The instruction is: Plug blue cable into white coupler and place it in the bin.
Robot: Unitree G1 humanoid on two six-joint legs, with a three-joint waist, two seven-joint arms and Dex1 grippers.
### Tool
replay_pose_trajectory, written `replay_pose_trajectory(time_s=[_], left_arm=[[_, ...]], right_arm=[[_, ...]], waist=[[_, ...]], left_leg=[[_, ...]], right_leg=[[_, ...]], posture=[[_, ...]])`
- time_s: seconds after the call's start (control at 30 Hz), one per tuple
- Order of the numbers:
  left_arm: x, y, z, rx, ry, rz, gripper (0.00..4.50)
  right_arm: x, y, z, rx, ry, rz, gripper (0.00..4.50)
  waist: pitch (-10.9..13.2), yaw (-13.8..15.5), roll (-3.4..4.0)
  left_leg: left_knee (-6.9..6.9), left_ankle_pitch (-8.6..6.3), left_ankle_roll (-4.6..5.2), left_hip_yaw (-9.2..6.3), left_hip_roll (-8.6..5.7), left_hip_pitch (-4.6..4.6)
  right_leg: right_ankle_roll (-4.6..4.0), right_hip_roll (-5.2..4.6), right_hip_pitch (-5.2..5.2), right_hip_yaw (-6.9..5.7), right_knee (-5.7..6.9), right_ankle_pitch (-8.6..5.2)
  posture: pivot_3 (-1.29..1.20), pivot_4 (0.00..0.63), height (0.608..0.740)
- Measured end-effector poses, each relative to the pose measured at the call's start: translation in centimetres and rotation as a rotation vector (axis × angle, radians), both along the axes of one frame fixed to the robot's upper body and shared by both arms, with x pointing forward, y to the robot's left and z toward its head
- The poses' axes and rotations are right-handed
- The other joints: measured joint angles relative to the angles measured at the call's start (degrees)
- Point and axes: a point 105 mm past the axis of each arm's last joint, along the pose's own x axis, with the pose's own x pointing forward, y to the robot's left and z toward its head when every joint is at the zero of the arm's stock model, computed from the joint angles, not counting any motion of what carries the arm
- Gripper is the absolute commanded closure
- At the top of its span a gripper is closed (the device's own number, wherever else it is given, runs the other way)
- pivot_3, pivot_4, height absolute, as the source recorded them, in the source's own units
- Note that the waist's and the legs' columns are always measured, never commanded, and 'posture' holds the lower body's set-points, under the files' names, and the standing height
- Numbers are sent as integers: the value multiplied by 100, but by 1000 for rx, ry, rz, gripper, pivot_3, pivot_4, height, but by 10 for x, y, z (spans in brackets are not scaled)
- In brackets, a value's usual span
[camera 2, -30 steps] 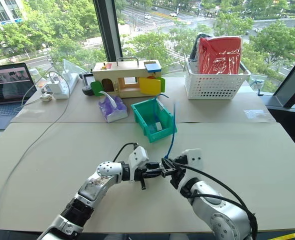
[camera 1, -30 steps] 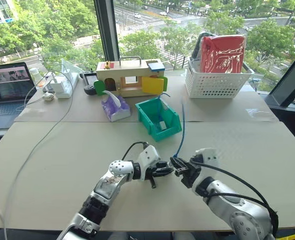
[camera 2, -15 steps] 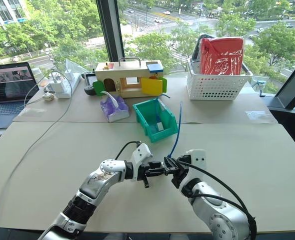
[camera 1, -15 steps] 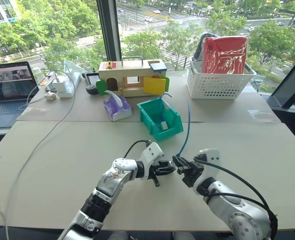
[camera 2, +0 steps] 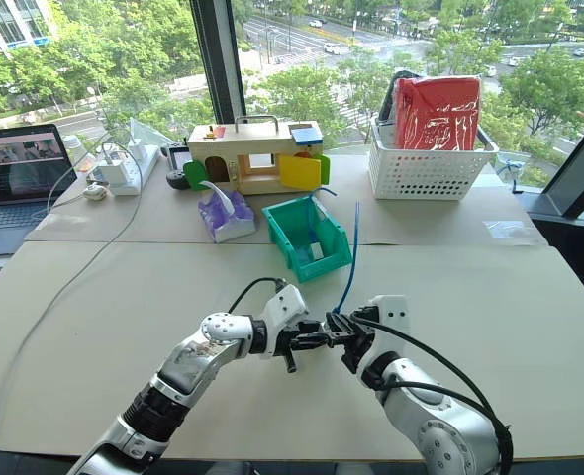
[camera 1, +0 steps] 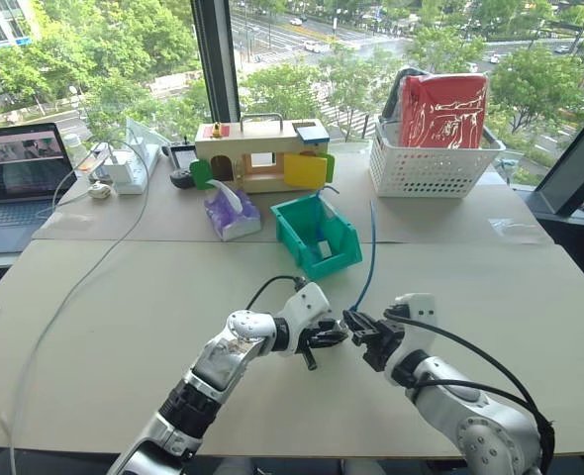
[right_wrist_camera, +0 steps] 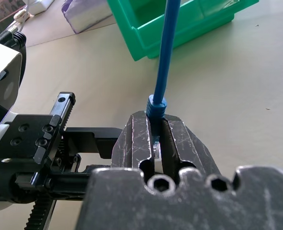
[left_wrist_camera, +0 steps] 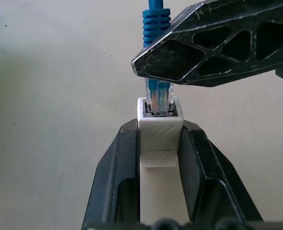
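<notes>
Left gripper [left_wrist_camera: 159, 139] is clamped on white coupler [left_wrist_camera: 159, 139]; right gripper [right_wrist_camera: 159, 132] pinches blue cable [right_wrist_camera: 165, 52], its plug entering the coupler; something small and white is seen in teal bin [camera 1: 294, 236].

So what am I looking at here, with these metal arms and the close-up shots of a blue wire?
These are the two arms of a humanoid robot, seen from cameras in its head looking down over a table. Each arm ends in a gripper with two black fingers. The two close-ups come from cameras on the wrists. The left gripper is clamped on a small white coupler. The right gripper pinches the blue cable just behind its clear plug, whose tip sits in the coupler's socket. Farther back stand a green bin, a white basket, a wooden toy house and a laptop.
</notes>
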Motion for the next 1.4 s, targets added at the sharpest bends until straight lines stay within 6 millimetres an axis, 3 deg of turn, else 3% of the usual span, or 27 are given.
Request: replay_pose_trajectory(time_s=[0.47, 0.73, 1.23, 1.3, 1.4], left_arm=[[0, 0, 0, 13, 13, 21, 3880], [-1, -2, -2, 3, 63, 36, 3880], [-1, 0, -4, 19, 86, 46, 3880], [-1, 0, -4, 18, 86, 47, 3880], [-2, 0, -4, 17, 86, 46, 3880]], right_arm=[[2, 1, -3, -12, 15, 3, 4500], [0, 3, -6, -125, -12, 46, 4500], [0, 5, -11, -86, -24, 32, 4500], [0, 5, -11, -85, -24, 31, 3575], [1, 1, -13, -88, -16, 15, 2614]], waist=[[-28, -4, -25], [-70, 12, -46], [-104, -12, -34], [-104, -10, -34], [-103, -6, -33]], left_leg=[[-22, 0, 0, 0, 0, 11], [-47, 0, 0, 0, 0, 19], [-89, 0, -1, 0, 5, 68], [-88, 0, -1, -1, 5, 68], [-88, 0, -1, 0, 4, 67]], right_leg=[[-1, 0, 0, 0, -3, -2], [-1, 0, 4, -1, -25, -3], [1, 0, 68, -10, -79, -7], [1, 0, 67, -10, -79, -7], [1, 0, 67, -9, -80, -7]], posture=[[0, 150, 740], [0, 150, 740], [0, 150, 740], [0, 150, 740], [0, 150, 740]])
